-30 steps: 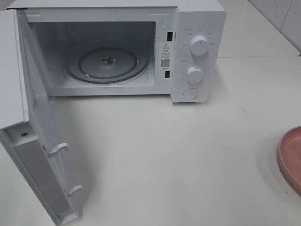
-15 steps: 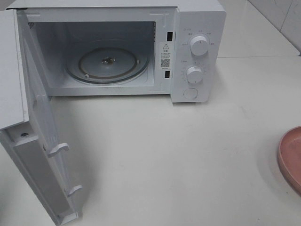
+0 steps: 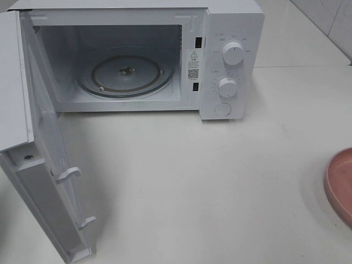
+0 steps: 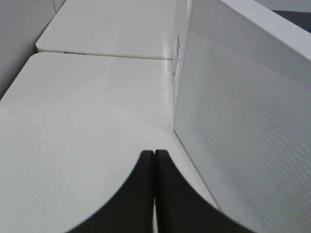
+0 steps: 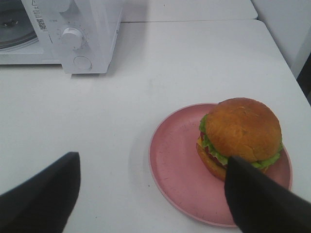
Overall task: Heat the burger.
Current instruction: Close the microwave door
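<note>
The burger (image 5: 240, 136), with a golden-brown bun and green lettuce frill, sits on a pink round plate (image 5: 180, 170) in the right wrist view. My right gripper (image 5: 153, 194) is open, its fingers apart, above and short of the plate. The plate's edge (image 3: 341, 184) shows at the right border of the high view; the burger is out of view there. The white microwave (image 3: 231, 60) stands at the back with its door (image 3: 49, 165) swung open and its glass turntable (image 3: 125, 73) bare. My left gripper (image 4: 154, 160) is shut and empty, beside the open door (image 4: 243, 121).
The microwave has two white knobs (image 3: 233, 53) and a round button (image 3: 223, 109) on its right panel. The open door juts forward along the left of the white table (image 3: 192, 181). A second table (image 4: 112, 24) adjoins it behind.
</note>
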You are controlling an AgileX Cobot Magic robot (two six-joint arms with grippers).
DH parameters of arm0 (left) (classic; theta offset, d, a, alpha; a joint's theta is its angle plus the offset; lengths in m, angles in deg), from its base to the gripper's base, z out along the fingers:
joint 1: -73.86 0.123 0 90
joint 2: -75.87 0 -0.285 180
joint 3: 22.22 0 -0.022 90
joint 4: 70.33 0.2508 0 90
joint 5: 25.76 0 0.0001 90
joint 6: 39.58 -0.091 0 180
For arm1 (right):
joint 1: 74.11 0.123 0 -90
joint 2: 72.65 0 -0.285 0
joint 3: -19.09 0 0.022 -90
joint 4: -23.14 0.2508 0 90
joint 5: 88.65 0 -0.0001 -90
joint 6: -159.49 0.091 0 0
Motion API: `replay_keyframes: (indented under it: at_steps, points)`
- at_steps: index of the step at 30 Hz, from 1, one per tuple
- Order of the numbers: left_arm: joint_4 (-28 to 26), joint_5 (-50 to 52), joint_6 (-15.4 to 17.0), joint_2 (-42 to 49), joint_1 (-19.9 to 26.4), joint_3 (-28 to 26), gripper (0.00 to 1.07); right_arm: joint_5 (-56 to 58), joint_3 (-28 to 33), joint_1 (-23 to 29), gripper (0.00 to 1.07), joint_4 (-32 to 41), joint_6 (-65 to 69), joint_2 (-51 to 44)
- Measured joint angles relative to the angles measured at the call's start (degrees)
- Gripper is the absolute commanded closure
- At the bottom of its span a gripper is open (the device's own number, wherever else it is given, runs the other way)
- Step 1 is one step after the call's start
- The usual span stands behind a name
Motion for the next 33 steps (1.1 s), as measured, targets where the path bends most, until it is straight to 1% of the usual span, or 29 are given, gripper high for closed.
replay_keyframes:
  at_steps: [1,2,3,4,5,6,7,8,10,11,12,13,14,15,16,17,18,19,20,21,22,23,24,25,27,28,29,30,33]
  points:
    - [0.0,5.8,0.0,-2.5,0.0,2.0,1.07,0.0,0.0,0.0,0.31,0.0,0.0,0.0]
    - [0.0,5.8,0.0,-2.5,0.0,2.0,1.07,0.0,0.0,0.0,0.31,0.0,0.0,0.0]
    - [0.0,8.0,0.0,-3.5,0.0,2.7,1.07,0.0,0.0,0.0,0.31,0.0,0.0,0.0]
    - [0.0,13.2,0.0,-5.8,0.0,4.1,1.07,0.0,0.0,0.0,0.31,0.0,0.0,0.0]
    - [0.0,13.2,0.0,-5.8,0.0,4.1,1.07,0.0,0.0,0.0,0.31,0.0,0.0,0.0]
    - [0.0,16.2,0.1,-7.2,0.0,4.8,1.07,0.0,0.0,0.0,0.31,0.0,0.0,0.0]
    - [0.0,22.1,0.2,-9.7,0.0,5.8,1.07,0.0,0.0,0.0,0.31,0.0,0.0,0.0]
    - [0.0,22.1,0.2,-9.7,0.0,5.8,1.07,0.0,0.0,0.0,0.31,0.0,0.0,0.0]
    - [0.7,30.5,0.3,-14.1,0.0,7.2,1.07,0.0,0.0,0.0,0.31,0.0,0.0,0.0]
    - [0.7,30.5,0.3,-14.1,0.0,7.2,1.07,0.0,0.0,0.0,0.31,0.0,0.0,0.0]
    - [2.2,35.4,0.7,-16.7,0.0,8.1,1.07,0.0,0.0,0.0,0.31,0.0,0.0,0.0]
    - [2.2,35.4,0.7,-16.7,0.0,8.1,1.07,0.0,0.0,0.0,0.31,0.0,0.0,0.0]
    - [3.3,37.7,1.6,-18.2,0.0,8.4,1.07,0.0,0.0,0.0,0.31,0.0,0.0,0.0]
    - [5.5,40.9,4.2,-20.8,0.0,8.8,1.07,0.0,0.0,0.0,0.31,0.0,0.0,0.0]
    - [5.5,40.9,4.2,-20.8,0.0,8.8,1.07,0.0,0.0,0.0,0.31,0.0,0.0,0.0]
    - [8.1,43.0,7.4,-23.5,0.0,8.9,1.07,0.0,0.0,0.0,0.31,0.0,0.0,0.0]
    - [9.8,43.9,9.4,-24.9,0.0,8.9,1.07,0.0,0.0,0.0,0.31,0.0,0.0,0.0]
    - [9.8,43.9,9.4,-24.9,0.0,8.9,1.07,0.0,0.0,0.0,0.31,0.0,0.0,0.0]
    - [13.2,45.8,12.5,-27.3,0.0,8.9,1.07,0.0,0.0,0.0,0.31,0.0,0.0,0.0]
    - [13.2,45.8,12.5,-27.3,0.0,8.9,1.07,0.0,0.0,0.0,0.31,0.0,0.0,0.0]
    - [16.0,48.6,14.9,-29.9,0.0,8.9,1.07,0.0,0.0,0.0,0.31,0.0,0.0,0.0]
    - [17.6,50.6,15.5,-31.5,0.0,8.9,1.07,0.0,0.0,0.0,0.31,0.0,0.0,0.0]
    - [17.6,50.6,15.5,-31.5,0.0,8.9,1.07,0.0,0.0,0.0,0.31,0.0,0.0,0.0]
    - [20.1,55.5,16.1,-35.0,0.0,8.8,1.07,0.0,0.0,0.0,0.31,0.0,0.0,0.0]
    - [21.2,57.6,16.3,-36.4,0.0,8.8,1.07,0.0,0.0,0.0,0.31,0.0,0.0,0.0]
    - [23.0,63.0,16.8,-40.3,0.0,8.8,1.07,0.0,0.0,0.0,0.31,0.0,0.0,0.0]
    - [23.0,63.0,16.8,-40.3,0.0,8.8,1.07,0.0,0.0,0.0,0.31,0.0,0.0,0.0]
    - [24.4,67.2,17.2,-43.6,0.0,8.7,1.07,0.0,0.0,0.0,0.31,0.0,0.0,0.0]
    - [26.3,71.9,17.5,-48.0,-0.1,8.7,1.07,0.0,0.0,0.0,0.31,0.0,0.0,0.0]
